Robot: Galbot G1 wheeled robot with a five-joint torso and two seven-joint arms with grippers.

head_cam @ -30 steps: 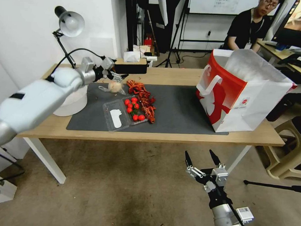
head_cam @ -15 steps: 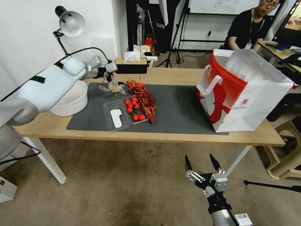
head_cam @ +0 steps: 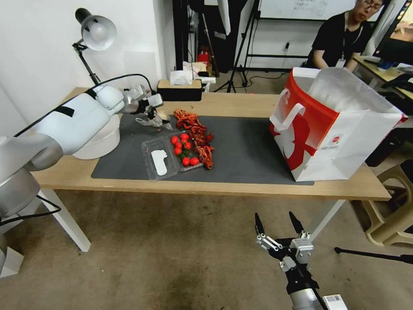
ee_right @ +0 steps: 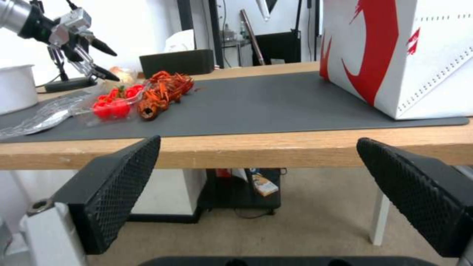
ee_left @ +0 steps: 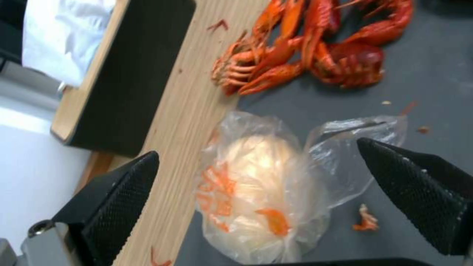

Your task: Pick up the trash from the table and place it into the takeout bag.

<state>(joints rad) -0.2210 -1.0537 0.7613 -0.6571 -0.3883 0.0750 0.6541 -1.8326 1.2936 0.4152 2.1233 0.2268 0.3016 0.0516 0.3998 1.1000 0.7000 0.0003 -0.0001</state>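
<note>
The small clear food bag [ee_left: 256, 184], a piece of the trash, holds a pale round bun and lies at the back left edge of the dark grey mat [head_cam: 247, 147] on the table [head_cam: 244, 104]. My left gripper [head_cam: 154, 118] is open and low over the food bag [head_cam: 144, 122], one finger on each side in the left wrist view, not closed on it. The red and white takeout bag [head_cam: 333, 132] stands open at the table's right end. My right gripper [head_cam: 278, 221] hangs open below the table's front edge.
Red crayfish shells [head_cam: 196, 136] and a clear clamshell with cherry tomatoes [head_cam: 170, 156] lie mid-mat. A white bowl [head_cam: 98, 140] sits under my left arm. A desk lamp [head_cam: 95, 31] and a dark tissue box [head_cam: 179, 88] stand at the back. A person sits behind the takeout bag.
My left arm has swung in and lowered its gripper from above the table's back edge down around the food bag. The right arm has stayed put.
</note>
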